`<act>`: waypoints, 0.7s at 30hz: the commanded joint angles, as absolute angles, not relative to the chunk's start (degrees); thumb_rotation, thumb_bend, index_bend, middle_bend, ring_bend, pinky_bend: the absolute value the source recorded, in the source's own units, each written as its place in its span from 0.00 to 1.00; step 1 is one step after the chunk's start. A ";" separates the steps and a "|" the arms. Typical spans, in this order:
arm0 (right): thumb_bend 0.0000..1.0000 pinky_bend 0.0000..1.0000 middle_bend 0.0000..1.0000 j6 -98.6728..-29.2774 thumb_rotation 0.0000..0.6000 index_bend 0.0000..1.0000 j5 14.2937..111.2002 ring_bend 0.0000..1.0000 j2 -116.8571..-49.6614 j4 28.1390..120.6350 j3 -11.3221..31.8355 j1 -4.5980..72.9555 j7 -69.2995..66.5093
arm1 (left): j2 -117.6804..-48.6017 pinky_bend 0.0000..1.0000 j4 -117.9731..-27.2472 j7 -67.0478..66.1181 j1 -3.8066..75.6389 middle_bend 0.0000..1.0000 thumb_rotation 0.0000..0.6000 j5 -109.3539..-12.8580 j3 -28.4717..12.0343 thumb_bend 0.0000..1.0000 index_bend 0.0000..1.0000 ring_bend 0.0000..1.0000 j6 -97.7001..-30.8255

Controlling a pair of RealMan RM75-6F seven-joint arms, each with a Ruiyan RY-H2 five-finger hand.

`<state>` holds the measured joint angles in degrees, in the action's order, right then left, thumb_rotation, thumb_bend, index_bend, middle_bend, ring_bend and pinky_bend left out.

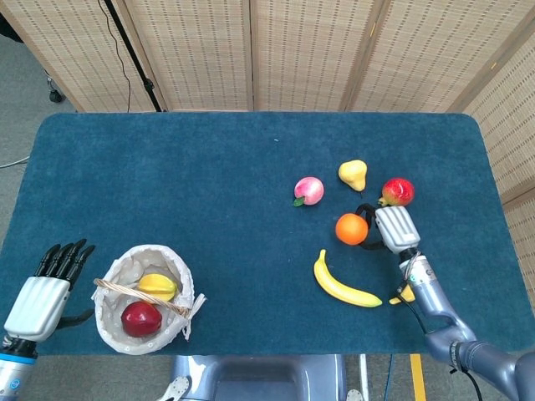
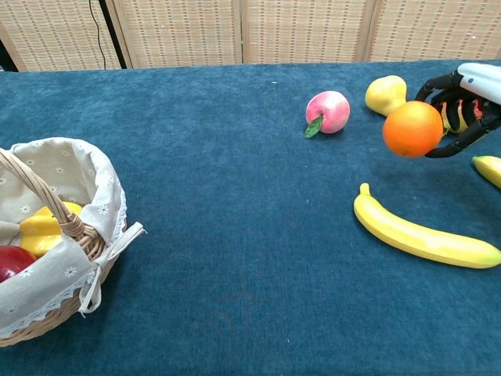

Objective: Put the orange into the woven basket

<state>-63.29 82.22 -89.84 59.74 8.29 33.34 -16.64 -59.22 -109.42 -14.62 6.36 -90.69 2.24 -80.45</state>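
Woven screen panels (image 1: 251,50) stand behind a table (image 1: 184,175) covered in blue carpet-like cloth. Right hand (image 1: 393,227) grips the orange (image 1: 352,229), dark fingers (image 2: 462,141) curled around its far side; in the chest view the orange (image 2: 412,129) looks lifted off the cloth, above and behind the long banana (image 2: 423,235). Just beyond it lie a yellow pear (image 1: 354,174), a pink peach (image 1: 308,190) with a green leaf, and a red pomegranate (image 1: 398,191) near the back of the right hand. Long banana (image 1: 343,284) lies on the cloth below the orange; a second banana (image 2: 489,168) sits at the right edge, partly cut off.

Woven basket (image 1: 146,299), cloth-lined with a handle, sits well apart at the table's near left corner, holding a red apple (image 1: 140,318) and a yellow fruit (image 1: 157,286). Left hand (image 1: 46,288) hovers just left of the basket, fingers spread apart, holding nothing. Dark stand and cable (image 1: 125,50) at back left.
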 commanded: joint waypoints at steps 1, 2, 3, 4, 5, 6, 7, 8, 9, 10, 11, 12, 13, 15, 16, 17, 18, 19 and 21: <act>0.25 0.66 0.61 -66.82 1.00 0.73 82.50 0.63 -84.71 71.91 9.91 32.37 -13.08 | -59.31 0.00 -109.60 -14.97 6.36 0.00 1.00 -90.90 2.36 0.02 0.00 0.00 -80.47; 0.25 0.66 0.61 -67.06 1.00 0.73 82.52 0.63 -84.02 74.11 10.11 32.39 -11.88 | -59.32 0.00 -109.64 -15.05 6.31 0.00 1.00 -91.00 2.37 0.02 0.00 0.00 -80.61; 0.25 0.66 0.61 -67.08 1.00 0.73 82.39 0.63 -83.63 75.32 10.21 32.39 -11.11 | -59.34 0.00 -109.65 -15.10 6.26 0.00 1.00 -91.06 2.38 0.02 0.00 0.00 -80.70; 0.25 0.66 0.61 -67.12 1.00 0.73 82.38 0.63 -83.16 77.05 10.40 32.51 -10.09 | -59.34 0.00 -109.68 -15.17 6.21 0.00 1.00 -91.12 2.40 0.02 0.00 0.00 -80.82; 0.25 0.66 0.61 -67.12 1.00 0.73 82.38 0.63 -82.82 78.69 10.61 32.70 -9.18 | -59.34 0.00 -109.73 -15.21 6.15 0.00 1.00 -91.19 2.41 0.02 0.00 0.00 -80.94; 0.25 0.66 0.61 -67.01 1.00 0.73 82.38 0.63 -82.59 80.16 10.82 32.97 -8.25 | -59.32 0.00 -109.77 -15.24 6.09 0.00 1.00 -91.32 2.43 0.02 0.00 0.00 -81.09; 0.25 0.66 0.61 -66.83 1.00 0.73 82.35 0.63 -82.47 81.35 11.04 33.31 -7.22 | -59.31 0.00 -109.80 -15.24 6.03 0.00 1.00 -91.50 2.48 0.02 0.00 0.00 -81.23; 0.25 0.66 0.61 -66.27 1.00 0.73 82.46 0.63 -82.69 82.80 11.43 34.18 -5.61 | -59.25 0.00 -109.88 -15.22 5.91 0.00 1.00 -91.93 2.57 0.02 0.00 0.00 -81.55; 0.25 0.66 0.61 -65.51 1.00 0.73 82.19 0.63 -83.03 83.60 11.75 34.90 -4.55 | -59.21 0.00 -109.92 -15.22 5.80 0.00 1.00 -92.29 2.65 0.02 0.00 0.00 -81.83; 0.25 0.66 0.61 -64.73 1.00 0.73 81.71 0.63 -83.38 84.12 12.06 35.52 -3.65 | -59.17 0.00 -109.93 -15.17 5.68 0.00 1.00 -92.55 2.71 0.02 0.00 0.00 -82.10; 0.25 0.66 0.61 -63.80 1.00 0.73 81.11 0.63 -83.90 84.51 12.44 36.29 -2.63 | -59.10 0.00 -109.93 -15.09 5.54 0.00 1.00 -92.81 2.76 0.02 0.00 0.00 -82.41; 0.25 0.66 0.61 -63.37 1.00 0.73 80.78 0.63 -84.22 84.54 12.65 36.68 -2.17 | -59.07 0.00 -109.93 -15.03 5.47 0.00 1.00 -92.91 2.78 0.02 0.00 0.00 -82.55; 0.25 0.66 0.61 -62.73 1.00 0.73 80.38 0.63 -84.74 84.53 12.91 37.27 -1.53 | -59.02 0.00 -109.92 -14.92 5.38 0.00 1.00 -93.05 2.79 0.02 0.00 0.00 -82.77; 0.25 0.66 0.61 -60.72 1.00 0.73 79.58 0.63 -86.30 84.12 13.53 39.12 -0.21 | -58.84 0.00 -109.91 -14.52 5.12 0.00 1.00 -93.27 2.78 0.02 0.00 0.00 -83.34; 0.25 0.66 0.61 -59.83 1.00 0.73 79.03 0.63 -87.15 83.68 13.87 39.95 0.37 | -58.73 0.00 -109.89 -14.30 5.03 0.00 1.00 -93.42 2.79 0.02 0.00 0.00 -83.57; 0.25 0.66 0.61 -58.84 1.00 0.73 78.42 0.63 -88.18 83.13 14.21 40.91 0.97 | -58.60 0.00 -109.85 -14.04 4.92 0.00 1.00 -93.64 2.83 0.02 0.00 0.00 -83.82; 0.25 0.66 0.61 -58.12 1.00 0.73 78.03 0.63 -88.94 82.66 14.42 41.62 1.33 | -58.51 0.00 -109.83 -13.84 4.85 0.00 1.00 -93.83 2.87 0.02 0.00 0.00 -83.99; 0.25 0.66 0.61 -57.39 1.00 0.73 77.60 0.63 -89.73 82.15 14.64 42.31 1.64 | -58.43 0.00 -109.81 -13.63 4.78 0.00 1.00 -94.04 2.91 0.02 0.00 0.00 -84.15; 0.25 0.66 0.61 -56.15 1.00 0.73 76.82 0.63 -91.14 81.18 14.97 43.54 2.26 | -58.29 0.00 -109.77 -13.32 4.66 0.00 1.00 -94.37 3.00 0.02 0.00 0.00 -84.39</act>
